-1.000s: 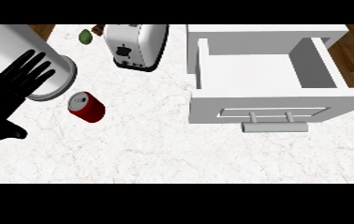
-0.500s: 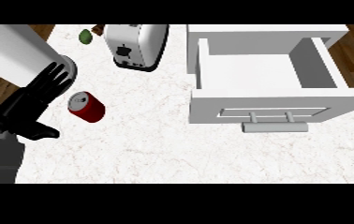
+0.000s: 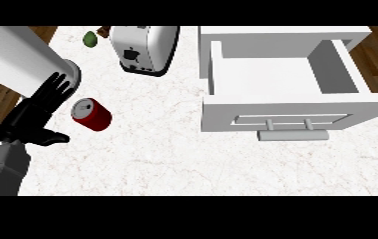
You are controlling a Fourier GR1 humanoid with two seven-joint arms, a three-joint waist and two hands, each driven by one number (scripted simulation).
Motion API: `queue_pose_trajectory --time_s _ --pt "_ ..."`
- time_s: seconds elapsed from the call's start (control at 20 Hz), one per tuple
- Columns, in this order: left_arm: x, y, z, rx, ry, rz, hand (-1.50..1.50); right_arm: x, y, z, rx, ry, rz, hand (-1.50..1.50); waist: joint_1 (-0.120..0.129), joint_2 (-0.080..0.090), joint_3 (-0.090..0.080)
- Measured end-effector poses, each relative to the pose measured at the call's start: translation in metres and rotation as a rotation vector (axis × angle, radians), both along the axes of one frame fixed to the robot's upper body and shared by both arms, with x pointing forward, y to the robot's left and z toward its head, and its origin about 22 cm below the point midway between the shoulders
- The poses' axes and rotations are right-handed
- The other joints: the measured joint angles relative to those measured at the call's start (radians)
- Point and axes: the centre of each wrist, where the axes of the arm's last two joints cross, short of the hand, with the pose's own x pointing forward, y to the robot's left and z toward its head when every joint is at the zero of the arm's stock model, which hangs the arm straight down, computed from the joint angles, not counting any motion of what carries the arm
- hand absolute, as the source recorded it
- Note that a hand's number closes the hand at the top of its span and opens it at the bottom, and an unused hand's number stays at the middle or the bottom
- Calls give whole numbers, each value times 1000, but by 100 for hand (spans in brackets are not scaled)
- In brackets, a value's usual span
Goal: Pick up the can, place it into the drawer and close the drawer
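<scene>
Change: since half a second ago my left hand (image 3: 33,114) has slid right and in toward the can (image 3: 91,115).
Hand: I see fingers straight, thumb spread, holding nothing.
Can: stands upright on the counter (image 3: 170,158), just right of my fingers, silver top pointing up.
Nearer arm: left; right hand out of view.
Drawer (image 3: 284,85): open, well apart to the right.

Bright, even light; soft shadows; no glare.
</scene>
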Motion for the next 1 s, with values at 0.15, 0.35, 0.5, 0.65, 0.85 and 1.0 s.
queue_pose_trajectory --time_s 0.15,0.35,0.5,0.65,0.85,1.0 --pt "-1 6 -12 6 14 18 -150 0 -1 1 -2 -3 5 -150 0 0 0" --pt "-4 9 -30 23 30 27 -150 -3 -3 0 -3 -5 4 -150 -3 1 -1" --pt "-6 12 -40 19 39 26 -150 -2 -7 0 -1 -6 8 -150 -5 2 -1" --pt "-8 8 -52 10 56 21 -150 -3 -8 5 -5 -7 10 -150 -8 3 -1" --pt "-13 6 -63 -2 80 29 -150 -1 -16 3 -8 -13 8 -150 -7 3 -1" --pt "-13 5 -68 -7 99 31 -150 0 -12 8 1 -16 15 -150 -13 6 -2"
